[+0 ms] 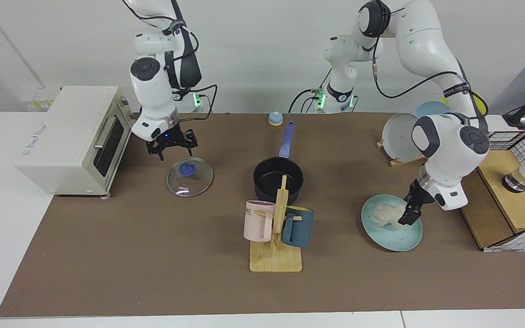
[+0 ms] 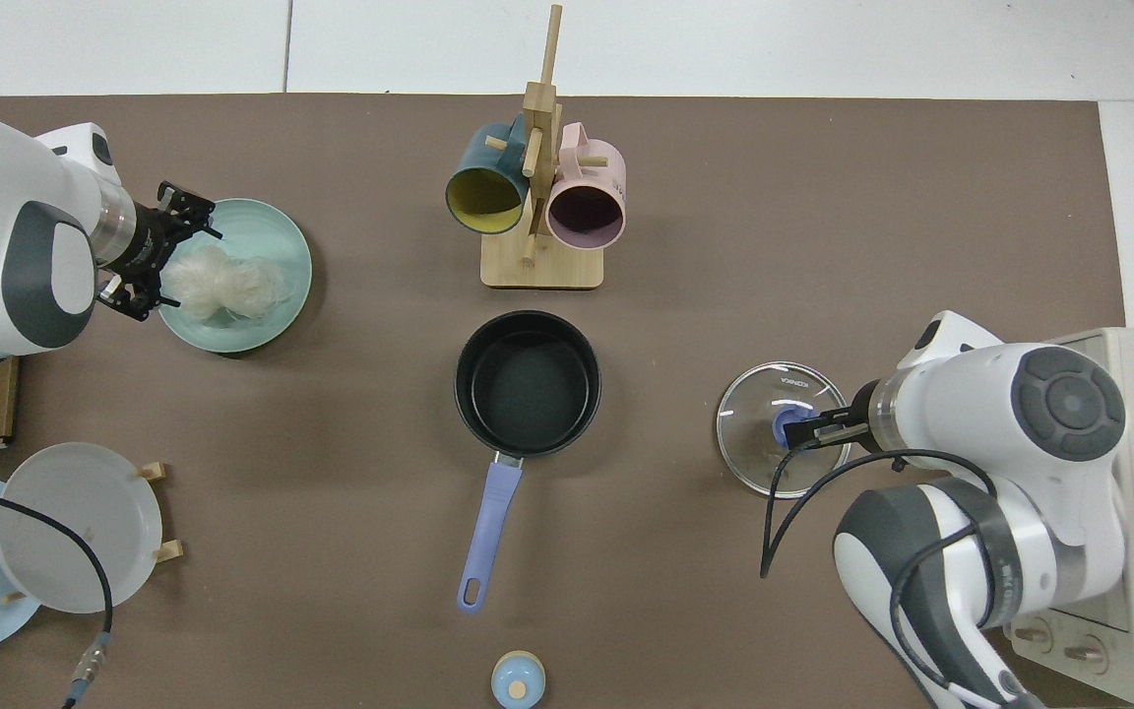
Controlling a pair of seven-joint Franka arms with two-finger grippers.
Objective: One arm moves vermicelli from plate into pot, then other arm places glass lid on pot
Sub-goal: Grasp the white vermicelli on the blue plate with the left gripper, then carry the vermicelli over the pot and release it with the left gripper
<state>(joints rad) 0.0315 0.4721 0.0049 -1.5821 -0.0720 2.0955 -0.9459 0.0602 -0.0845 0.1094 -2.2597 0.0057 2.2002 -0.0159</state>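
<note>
The white vermicelli lies on the pale teal plate. My left gripper is down at the plate's edge with its fingers open beside the clump, holding nothing. The black pot with the blue handle stands mid-table with nothing in it. The glass lid lies flat on the mat. My right gripper hovers open just above the lid, over its blue knob in the top view.
A wooden mug rack with a pink and a dark blue mug stands in front of the pot. A toaster oven is near the lid. A dish rack with a grey plate and a wire-and-wood box flank the teal plate.
</note>
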